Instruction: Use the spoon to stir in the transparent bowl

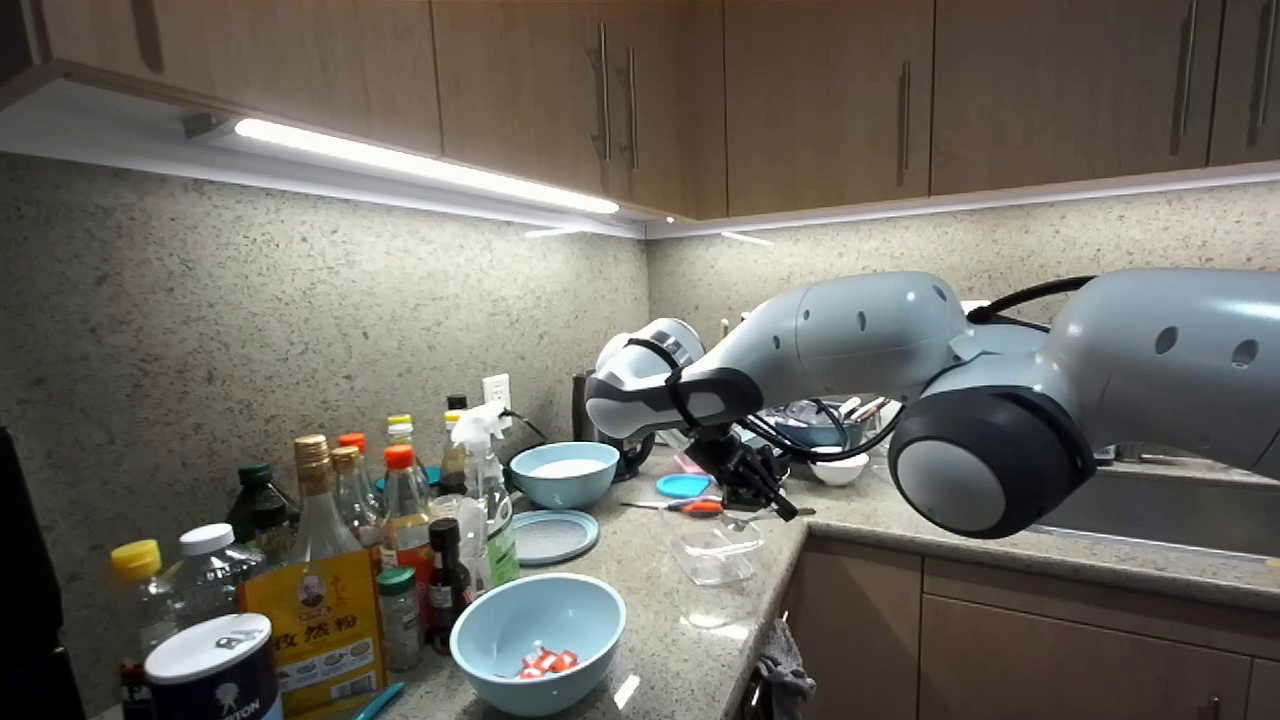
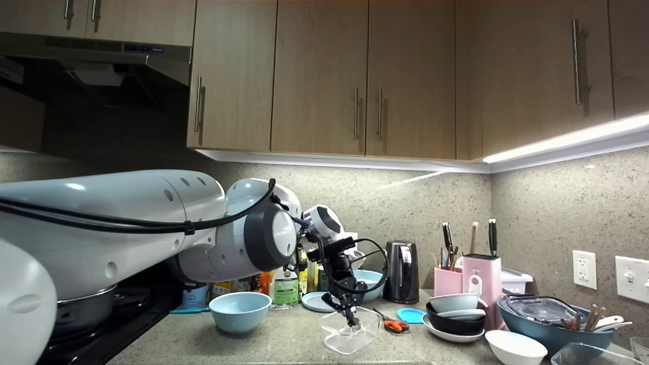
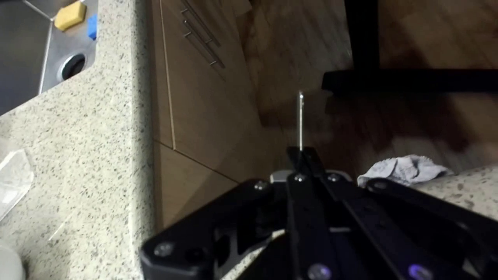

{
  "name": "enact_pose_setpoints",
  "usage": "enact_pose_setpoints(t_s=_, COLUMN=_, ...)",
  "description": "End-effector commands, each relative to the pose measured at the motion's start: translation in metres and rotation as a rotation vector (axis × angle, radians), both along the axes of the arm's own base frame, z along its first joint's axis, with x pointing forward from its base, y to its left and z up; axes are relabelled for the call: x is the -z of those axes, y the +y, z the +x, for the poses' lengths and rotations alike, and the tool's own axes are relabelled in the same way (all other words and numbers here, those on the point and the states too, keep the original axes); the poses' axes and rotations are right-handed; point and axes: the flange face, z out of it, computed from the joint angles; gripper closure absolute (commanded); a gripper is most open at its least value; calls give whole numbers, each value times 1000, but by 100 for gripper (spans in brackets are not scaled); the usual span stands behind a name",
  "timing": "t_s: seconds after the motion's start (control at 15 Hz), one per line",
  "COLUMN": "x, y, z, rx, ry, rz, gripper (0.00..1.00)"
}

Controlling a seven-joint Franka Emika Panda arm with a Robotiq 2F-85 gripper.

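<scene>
The transparent bowl (image 1: 712, 560) stands on the counter near its front edge; it also shows in an exterior view (image 2: 350, 334), with a rather square outline. My gripper (image 3: 301, 152) is shut on a thin metal strip, the spoon (image 3: 300, 120), seen edge-on and pointing away from the fingers. In an exterior view the gripper (image 2: 351, 318) points down and overlaps the transparent bowl. In an exterior view the gripper (image 1: 785, 508) appears behind and right of the bowl's far rim. The spoon's head is hard to make out, and I cannot tell whether it touches the bowl.
A light-blue bowl (image 1: 540, 640) with red-and-white bits stands near the bottles (image 1: 400, 510). Orange-handled scissors (image 2: 395, 325) and a blue lid (image 2: 410, 315) lie beside the transparent bowl. A white bowl (image 2: 516, 347) stands further along. The counter edge (image 3: 142, 116) and sink (image 3: 78, 46) are close.
</scene>
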Motion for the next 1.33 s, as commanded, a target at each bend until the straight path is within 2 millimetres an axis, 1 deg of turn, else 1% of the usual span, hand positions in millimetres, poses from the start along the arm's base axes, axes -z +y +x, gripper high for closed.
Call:
enact_pose_setpoints(t_s=0.0, x=-17, y=28, z=-10, rx=31, ry=43, rz=38, gripper=99)
enact_pose_setpoints(t_s=0.27, x=-21, y=67, z=-13, rx=-12, ry=64, rz=89, gripper=99)
enact_pose_setpoints(t_s=0.47, x=-16, y=79, z=-17, rx=-12, ry=89, rz=158, gripper=99)
enact_pose_setpoints(t_s=0.67, x=-12, y=77, z=-20, rx=23, ry=110, rz=244, gripper=99)
enact_pose_setpoints(t_s=0.8, x=-13, y=73, z=-23, rx=59, ry=125, rz=298, gripper=99)
enact_pose_setpoints(t_s=1.07, x=-22, y=64, z=-24, rx=118, ry=123, rz=376, gripper=99)
enact_pose_setpoints(t_s=1.13, x=-26, y=62, z=-20, rx=114, ry=88, rz=365, gripper=99)
enact_pose_setpoints(t_s=1.2, x=-10, y=62, z=-19, rx=70, ry=102, rz=345, gripper=98)
enact_pose_setpoints(t_s=1.27, x=-14, y=60, z=-19, rx=74, ry=95, rz=349, gripper=98)
